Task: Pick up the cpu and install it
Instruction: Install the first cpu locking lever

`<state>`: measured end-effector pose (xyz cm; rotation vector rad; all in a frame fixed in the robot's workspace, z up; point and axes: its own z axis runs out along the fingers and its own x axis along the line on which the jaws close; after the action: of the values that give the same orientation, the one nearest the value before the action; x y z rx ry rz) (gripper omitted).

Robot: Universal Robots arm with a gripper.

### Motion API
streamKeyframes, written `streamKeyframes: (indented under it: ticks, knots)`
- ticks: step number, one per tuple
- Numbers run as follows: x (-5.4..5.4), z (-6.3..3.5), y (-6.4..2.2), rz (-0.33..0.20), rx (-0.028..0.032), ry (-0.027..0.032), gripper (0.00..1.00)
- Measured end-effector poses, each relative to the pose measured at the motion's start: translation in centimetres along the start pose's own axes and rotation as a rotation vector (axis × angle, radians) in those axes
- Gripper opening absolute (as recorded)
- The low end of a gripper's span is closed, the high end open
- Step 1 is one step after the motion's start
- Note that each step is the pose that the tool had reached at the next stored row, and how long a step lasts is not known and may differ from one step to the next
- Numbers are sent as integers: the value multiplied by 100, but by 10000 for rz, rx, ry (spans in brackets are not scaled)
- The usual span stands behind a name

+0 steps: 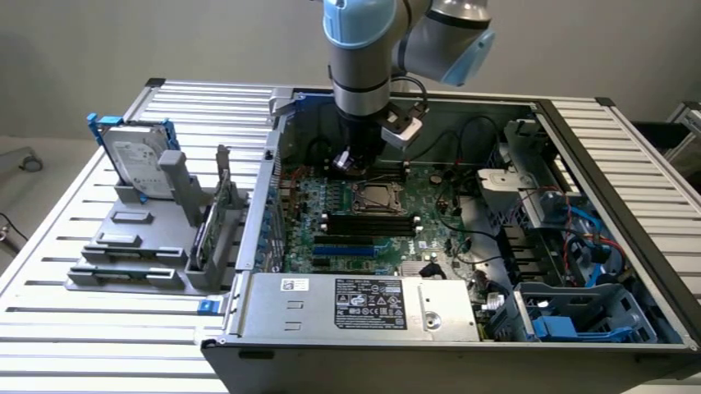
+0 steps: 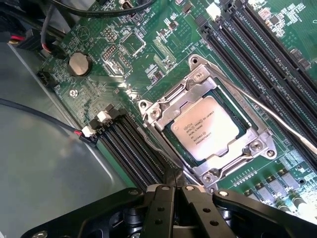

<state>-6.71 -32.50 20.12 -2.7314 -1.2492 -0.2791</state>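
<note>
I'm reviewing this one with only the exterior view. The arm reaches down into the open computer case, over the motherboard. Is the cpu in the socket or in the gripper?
Observer: In the wrist view the cpu lies flat inside the socket frame, printed side up.
Operator: And the gripper?
Observer: The gripper is shut, fingertips together, with nothing between them.
Operator: Is it over the chip?
Observer: No. Its tips show beside one corner of the frame, next to the memory slots. I cannot tell its height above the board.
</note>
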Motion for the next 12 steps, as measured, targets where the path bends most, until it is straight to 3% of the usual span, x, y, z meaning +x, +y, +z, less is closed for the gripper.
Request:
streamKeyframes:
  ticks: [7, 12]
  knots:
    - [-13, -13, -18, 7, 33, -30, 11]
    - [-13, -12, -18, 2, 9, -63, 11]
